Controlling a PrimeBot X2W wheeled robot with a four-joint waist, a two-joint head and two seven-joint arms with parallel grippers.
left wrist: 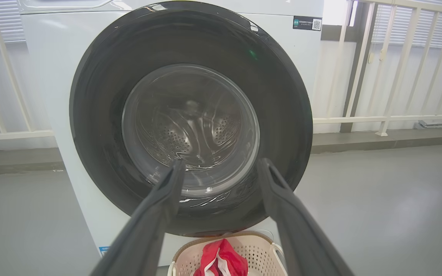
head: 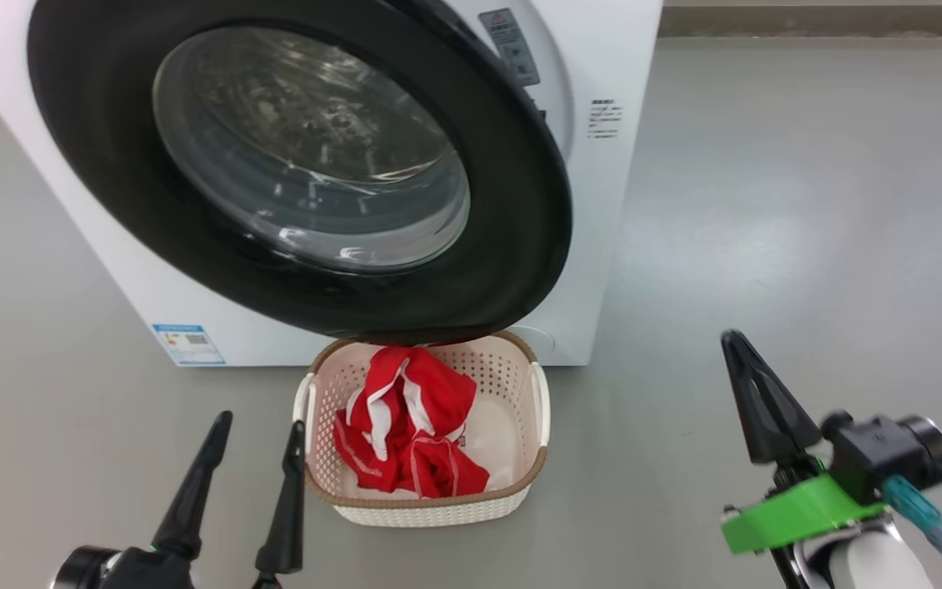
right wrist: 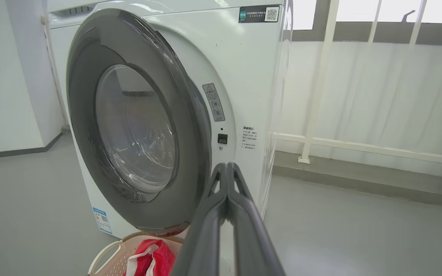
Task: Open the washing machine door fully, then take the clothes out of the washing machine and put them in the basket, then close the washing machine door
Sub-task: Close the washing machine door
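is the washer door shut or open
Ajar, not latched: the washing machine door stands off the washing machine at its latch side.

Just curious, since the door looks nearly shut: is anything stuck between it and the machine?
Nothing visible does. In the right wrist view the gap between the washing machine door and the washing machine looks bare; the clothes lie in the basket, below the door.

Glossy black door, clear glass window; perforated plastic basket.
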